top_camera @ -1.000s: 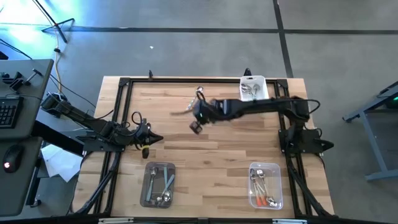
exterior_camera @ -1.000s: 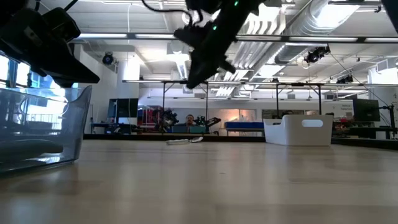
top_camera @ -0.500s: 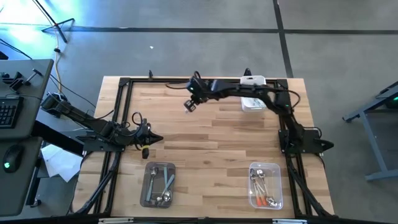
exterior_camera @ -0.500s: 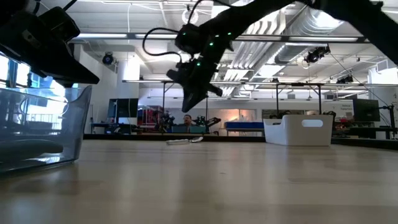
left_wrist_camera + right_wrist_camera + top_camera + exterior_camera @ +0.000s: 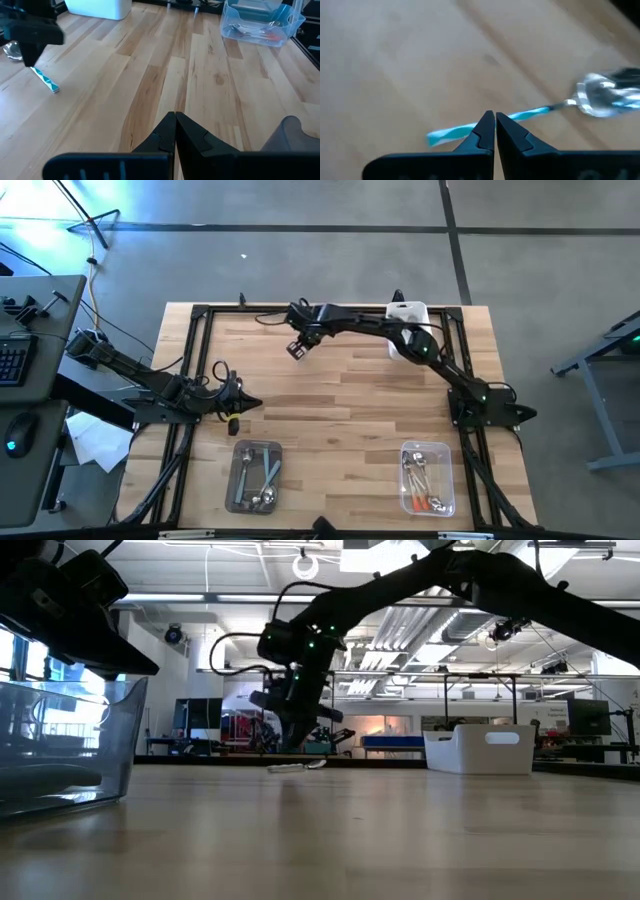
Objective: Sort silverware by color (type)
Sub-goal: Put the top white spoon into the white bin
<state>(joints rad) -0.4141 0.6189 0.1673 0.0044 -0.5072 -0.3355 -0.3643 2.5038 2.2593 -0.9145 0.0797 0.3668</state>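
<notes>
A spoon with a light blue handle (image 5: 470, 128) and a shiny bowl (image 5: 600, 97) lies flat on the wood at the table's far middle (image 5: 297, 767). My right gripper (image 5: 495, 126) is shut and points steeply down, just above the handle. In the low view its tips (image 5: 292, 740) stand clear of the spoon. My left gripper (image 5: 175, 122) is shut with nothing in it. It waits near the table's left edge (image 5: 255, 402). From there the spoon (image 5: 45, 80) shows lying below the right gripper.
A clear tub (image 5: 257, 475) with silver spoons stands at the near left. Another clear tub (image 5: 427, 478), at the near right, holds spoons, some with orange handles. A white tub (image 5: 408, 310) stands at the far right. A black frame (image 5: 200, 315) edges the table.
My right gripper has swung from the table's middle toward the far edge and to the left. It has come down over the light blue spoon and tipped more steeply down. It has stayed shut. The spoon has not moved.
</notes>
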